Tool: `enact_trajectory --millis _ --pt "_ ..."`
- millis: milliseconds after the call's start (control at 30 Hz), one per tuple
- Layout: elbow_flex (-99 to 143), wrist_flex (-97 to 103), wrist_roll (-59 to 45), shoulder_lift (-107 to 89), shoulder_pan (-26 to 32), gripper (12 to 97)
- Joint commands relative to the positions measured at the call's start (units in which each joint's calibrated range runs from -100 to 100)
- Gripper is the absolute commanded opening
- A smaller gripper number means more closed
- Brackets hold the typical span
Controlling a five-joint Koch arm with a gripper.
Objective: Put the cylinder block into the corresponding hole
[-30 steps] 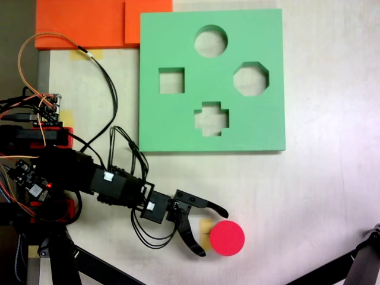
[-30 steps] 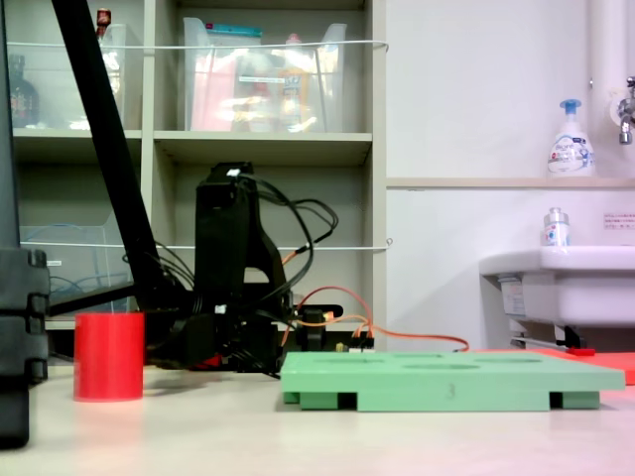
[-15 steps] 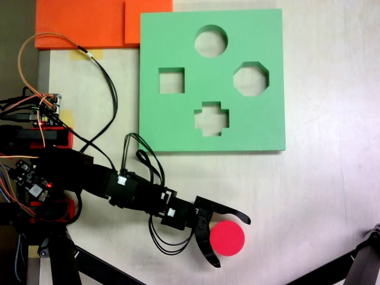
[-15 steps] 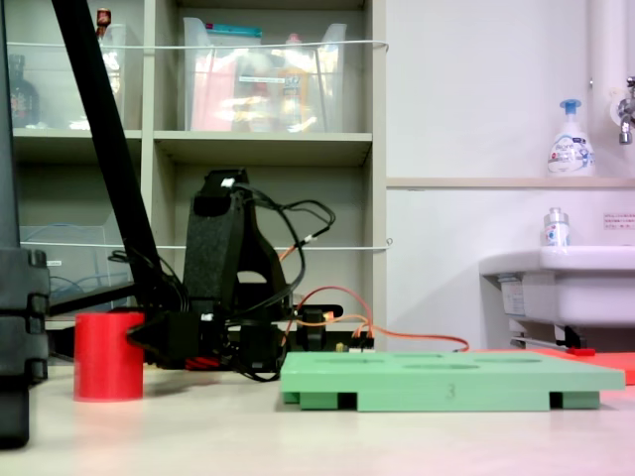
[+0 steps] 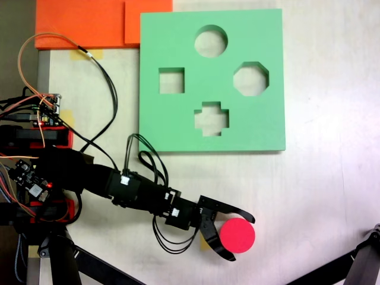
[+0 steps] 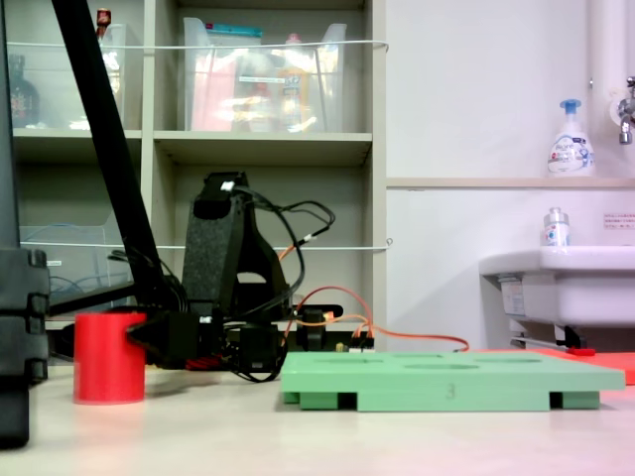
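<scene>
The red cylinder block (image 5: 237, 235) stands upright on the pale table near the front edge of a fixed view, and at the left of the other fixed view (image 6: 109, 357). My gripper (image 5: 243, 238) has just closed on it, one black finger along its far side and the other curled round its near side, both close against it. The green foam board (image 5: 178, 124) lies flat further back, and its circular hole (image 5: 211, 41) is at the far edge, unoccupied. Seen from the side, the board (image 6: 446, 379) lies to the right of the arm (image 6: 223, 258).
The board also has a square cut-out (image 5: 171, 80), an octagonal one (image 5: 250, 78) and a cross-shaped one (image 5: 211, 119). Orange foam sheets (image 5: 83, 24) lie at the back left. Electronics and cables (image 5: 35, 148) crowd the left edge. A stand leg (image 5: 362, 261) enters at the bottom right.
The arm has reached out to the right. The jaws now sit around the cylinder instead of beside it, and the cylinder has shifted slightly right.
</scene>
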State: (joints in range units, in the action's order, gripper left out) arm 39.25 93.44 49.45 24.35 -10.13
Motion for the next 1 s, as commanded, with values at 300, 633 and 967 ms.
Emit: enact_trajectory --millis 300,633,967 --pt "6.52 4.15 0.34 -10.24 0.05 31.0" --pt "18.48 -7.40 0.34 -52.56 3.22 30.1" --pt "20.38 -30.32 -0.49 -84.96 17.14 30.6"
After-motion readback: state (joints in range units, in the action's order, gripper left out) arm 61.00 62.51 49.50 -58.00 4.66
